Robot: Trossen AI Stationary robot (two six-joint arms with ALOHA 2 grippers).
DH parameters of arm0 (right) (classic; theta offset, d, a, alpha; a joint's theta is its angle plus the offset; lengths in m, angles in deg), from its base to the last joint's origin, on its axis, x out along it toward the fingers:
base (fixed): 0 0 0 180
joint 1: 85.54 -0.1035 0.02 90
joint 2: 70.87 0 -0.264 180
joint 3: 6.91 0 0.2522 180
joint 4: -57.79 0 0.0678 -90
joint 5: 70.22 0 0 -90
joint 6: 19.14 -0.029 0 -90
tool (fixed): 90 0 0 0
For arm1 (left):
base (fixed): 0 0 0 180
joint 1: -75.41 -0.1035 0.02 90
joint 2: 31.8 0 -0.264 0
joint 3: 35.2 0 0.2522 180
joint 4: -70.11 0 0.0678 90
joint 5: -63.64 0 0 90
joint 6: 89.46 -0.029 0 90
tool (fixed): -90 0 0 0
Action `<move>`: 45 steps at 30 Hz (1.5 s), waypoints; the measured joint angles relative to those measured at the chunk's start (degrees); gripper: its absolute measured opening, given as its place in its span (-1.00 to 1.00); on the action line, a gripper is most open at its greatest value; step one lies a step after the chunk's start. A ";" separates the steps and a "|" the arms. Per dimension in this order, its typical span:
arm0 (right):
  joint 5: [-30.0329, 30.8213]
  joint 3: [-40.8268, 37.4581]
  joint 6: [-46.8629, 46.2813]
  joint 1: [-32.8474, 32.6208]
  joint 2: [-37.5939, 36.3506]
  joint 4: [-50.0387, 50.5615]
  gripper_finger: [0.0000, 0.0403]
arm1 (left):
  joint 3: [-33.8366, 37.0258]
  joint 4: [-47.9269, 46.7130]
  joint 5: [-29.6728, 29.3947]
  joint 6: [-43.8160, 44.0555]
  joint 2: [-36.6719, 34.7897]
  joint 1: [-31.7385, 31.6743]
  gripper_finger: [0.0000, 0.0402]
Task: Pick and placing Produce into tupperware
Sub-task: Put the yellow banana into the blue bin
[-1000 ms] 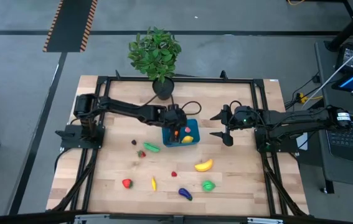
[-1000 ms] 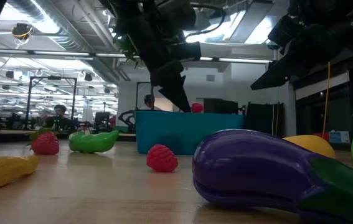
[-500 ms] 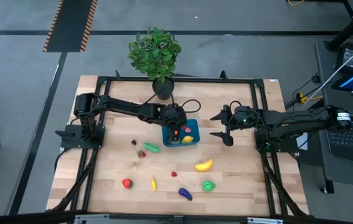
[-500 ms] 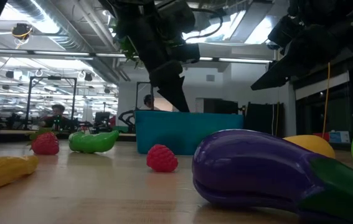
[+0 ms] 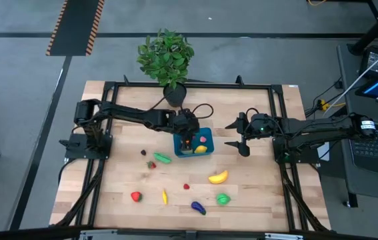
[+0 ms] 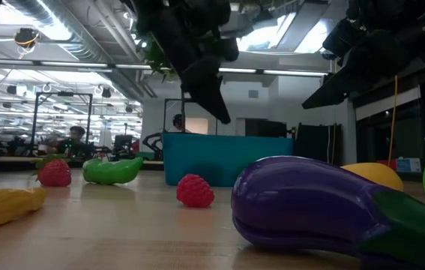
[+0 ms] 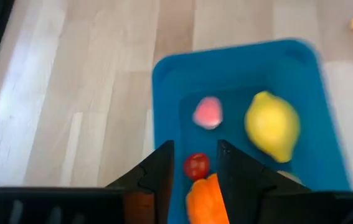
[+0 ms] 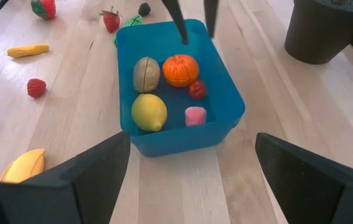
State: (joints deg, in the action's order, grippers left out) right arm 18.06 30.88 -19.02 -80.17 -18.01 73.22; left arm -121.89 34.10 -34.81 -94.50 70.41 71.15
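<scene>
I see my left gripper [image 7: 192, 168] hovering, fingers parted, over the tupperware [image 5: 192, 143], directly above a small red tomato [image 7: 196, 165]. Right gripper [image 5: 241, 135] waits wide open beside the tupperware's edge.

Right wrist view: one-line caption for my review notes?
Teal tupperware holding five produce pieces, left claw open above it, more produce scattered on the table.

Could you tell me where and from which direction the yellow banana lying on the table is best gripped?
Grip the banana across its thick middle, coming straight down from above. It lies flat and curved on the open table, clear of neighbours, so its narrow width probably suits the gripper.
</scene>
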 joint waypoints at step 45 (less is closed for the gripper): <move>0.49 13.86 -3.60 -12.41 1.11 15.20 0.73 | 45.81 25.71 -25.64 19.70 -41.60 26.10 -0.64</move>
State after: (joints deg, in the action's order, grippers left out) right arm 18.55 44.74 -22.62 -92.58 -16.91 88.42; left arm -76.08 59.81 -60.45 -74.81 28.81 97.25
